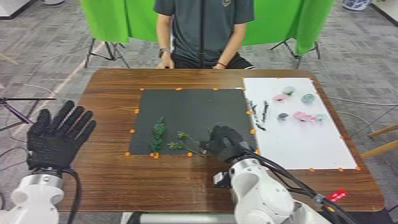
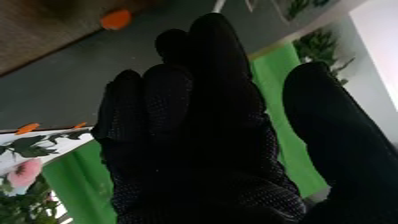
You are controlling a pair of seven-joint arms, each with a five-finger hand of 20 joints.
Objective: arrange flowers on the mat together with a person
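Note:
In the head view my left hand (image 1: 60, 137) is open at the table's left edge, fingers pointing away. My right hand (image 1: 228, 141) is over the near right corner of the dark mat (image 1: 191, 107). A leafy green stem (image 1: 159, 134) lies on the mat's near left part, and a branching green sprig (image 1: 184, 142) lies between it and my right hand; whether hand and sprig touch, I cannot tell. The right wrist view has my right hand (image 2: 204, 135) partly closed, its thumb apart from the curled fingers and nothing visible between them.
On the white mat (image 1: 306, 145) at the right lie thin dark stems (image 1: 258, 114), a pink flower (image 1: 304, 117), a pale green flower (image 1: 308, 98) and several other small blooms. Orange tabs (image 1: 137, 111) line the mats' edges. Bare brown wood (image 1: 147, 185) runs along the table's near side.

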